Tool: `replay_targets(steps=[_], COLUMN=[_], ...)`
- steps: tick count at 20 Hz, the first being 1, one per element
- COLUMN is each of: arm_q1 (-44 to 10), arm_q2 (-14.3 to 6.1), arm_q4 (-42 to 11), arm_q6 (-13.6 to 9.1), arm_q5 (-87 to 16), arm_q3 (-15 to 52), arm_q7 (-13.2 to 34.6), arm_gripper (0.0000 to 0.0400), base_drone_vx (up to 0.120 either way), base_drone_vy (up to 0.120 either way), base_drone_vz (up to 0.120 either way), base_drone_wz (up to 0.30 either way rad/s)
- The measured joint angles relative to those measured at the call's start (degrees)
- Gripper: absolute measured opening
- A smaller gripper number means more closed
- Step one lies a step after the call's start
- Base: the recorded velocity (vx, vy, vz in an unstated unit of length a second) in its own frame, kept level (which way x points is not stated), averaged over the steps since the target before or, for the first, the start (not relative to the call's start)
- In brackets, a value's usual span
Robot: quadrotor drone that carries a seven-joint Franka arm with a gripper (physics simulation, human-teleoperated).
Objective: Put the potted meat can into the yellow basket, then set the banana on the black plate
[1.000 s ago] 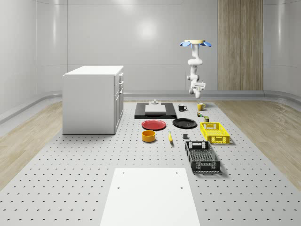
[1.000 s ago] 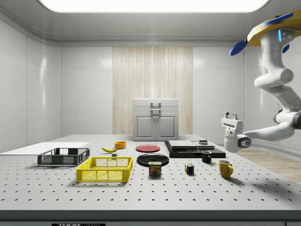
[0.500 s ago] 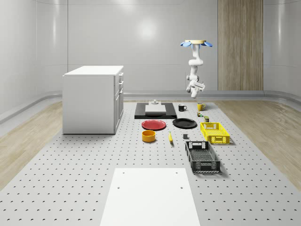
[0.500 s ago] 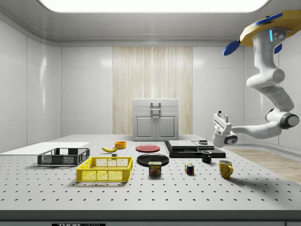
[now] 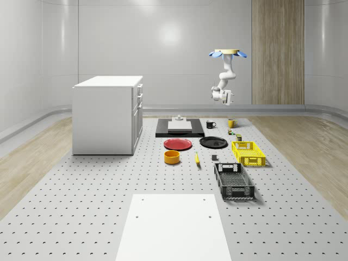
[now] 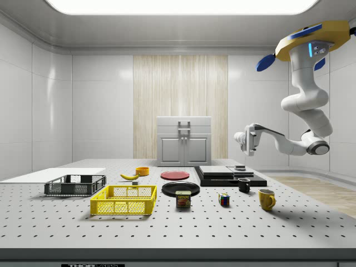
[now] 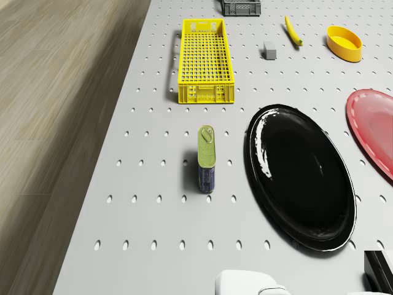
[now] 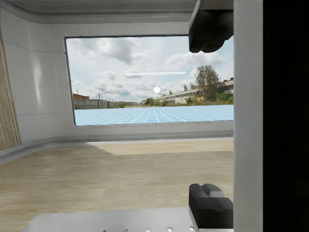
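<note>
Well below the tool (image 6: pixel 245 140), potted meat can (image 6: pixel 183 199) stands

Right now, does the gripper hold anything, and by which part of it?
Nothing is held. The gripper hangs open in the air; the potted meat can stands on the table, the banana lies there too.

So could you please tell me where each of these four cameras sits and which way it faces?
Whole-scene view: off the robot, looking down the table's length; shows the drone hovering at the far end.
Side view: at the table's side, level; shows drone, arm and gripper.
Drone view: on the drone, looking down; a bit of arm at the edge.
Wrist view: on the wrist, facing a window, past the fingers.
Side and drone views share the meat can, yellow basket and black plate.
</note>
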Motion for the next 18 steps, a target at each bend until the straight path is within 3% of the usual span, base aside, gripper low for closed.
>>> replay_targets(steps=[3, 7, 12, 18], arm_q1=[-8.83, -20.77, -30.77, -36.41], arm_q2=[-2.41, -5.34, -8.45, -11.24], arm_q4=[-9.27, -15.73, -18.29, -18.94], arm_q6=[-2.91, -8.29, -12.8, -14.4], arm_q5=[-16.93, -30.97, -38.07, -40.16], arm_q3=[8.47, 16.06, 21.12, 23.89], arm_q7=[7.72, 16.49, 23.1, 26.87], arm_gripper=[0.04, 0.04, 0.04, 0.04], base_drone_vx=[0.12, 0.12, 0.12, 0.12], base_drone_vy=[0.0, 0.0, 0.0, 0.0], base_drone_vz=[-0.12, -0.12, -0.12, -0.12], base_drone_wz=[0.0, 0.0, 0.0, 0.0])
